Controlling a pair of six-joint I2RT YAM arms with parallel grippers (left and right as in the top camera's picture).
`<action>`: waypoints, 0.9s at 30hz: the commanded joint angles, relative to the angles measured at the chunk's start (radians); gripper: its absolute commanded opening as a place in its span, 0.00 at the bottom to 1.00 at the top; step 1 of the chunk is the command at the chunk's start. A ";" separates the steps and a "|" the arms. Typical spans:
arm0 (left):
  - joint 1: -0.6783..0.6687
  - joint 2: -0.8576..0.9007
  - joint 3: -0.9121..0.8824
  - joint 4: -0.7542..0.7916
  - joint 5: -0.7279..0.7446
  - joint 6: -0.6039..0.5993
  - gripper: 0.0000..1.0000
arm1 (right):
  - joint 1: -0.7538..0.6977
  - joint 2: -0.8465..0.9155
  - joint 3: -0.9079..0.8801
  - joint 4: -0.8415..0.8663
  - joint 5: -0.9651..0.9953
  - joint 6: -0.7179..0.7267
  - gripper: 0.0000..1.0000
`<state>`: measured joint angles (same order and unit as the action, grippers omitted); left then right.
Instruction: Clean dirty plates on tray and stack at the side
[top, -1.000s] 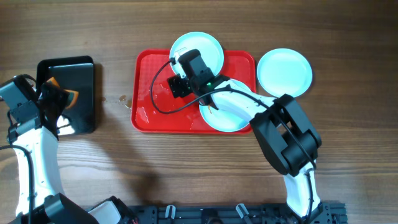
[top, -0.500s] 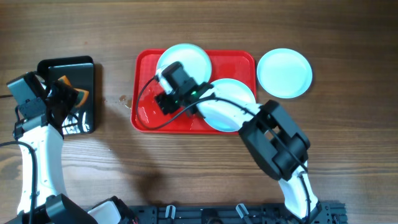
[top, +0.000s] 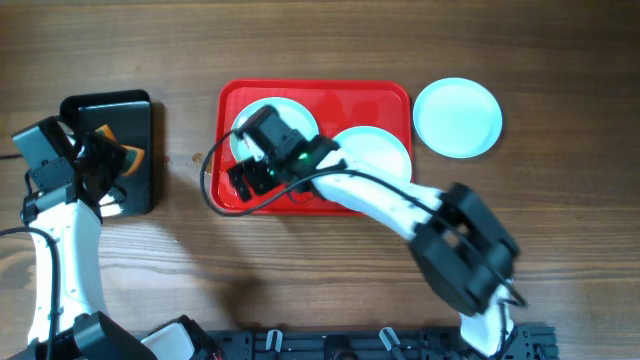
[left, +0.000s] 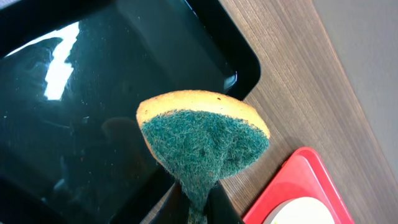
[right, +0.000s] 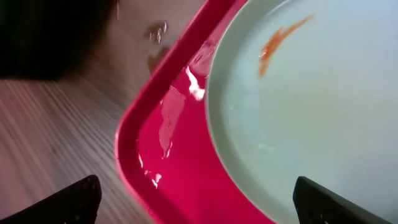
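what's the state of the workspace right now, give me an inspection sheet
surface: wooden table, small wet-looking marks left of the red tray
job's things: red tray holds two plates; left plate has an orange smear; middle plate beside it; third plate on the table right of the tray
clutter: black tray at far left
claws: left claw shut on a green-and-yellow sponge over the black tray's edge; right claw open, empty, over the left plate's rim
cables: black cable loops from the right wrist across the tray's left rim
surroundings: dark base rail at the near edge
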<state>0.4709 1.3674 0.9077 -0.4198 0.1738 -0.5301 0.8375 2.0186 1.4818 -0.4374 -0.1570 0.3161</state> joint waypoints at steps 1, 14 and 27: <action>-0.005 0.004 0.001 -0.007 0.024 -0.001 0.04 | -0.076 -0.125 0.014 -0.053 0.133 0.091 1.00; -0.327 0.006 0.001 -0.071 0.278 0.269 0.04 | -0.316 -0.137 0.008 -0.148 -0.006 0.197 1.00; -0.553 0.240 0.001 0.016 0.129 0.262 0.04 | -0.319 -0.077 -0.002 -0.138 0.132 0.156 1.00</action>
<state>-0.0795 1.5806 0.9077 -0.4362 0.3233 -0.2886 0.5209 1.9190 1.4864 -0.5976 -0.0776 0.4812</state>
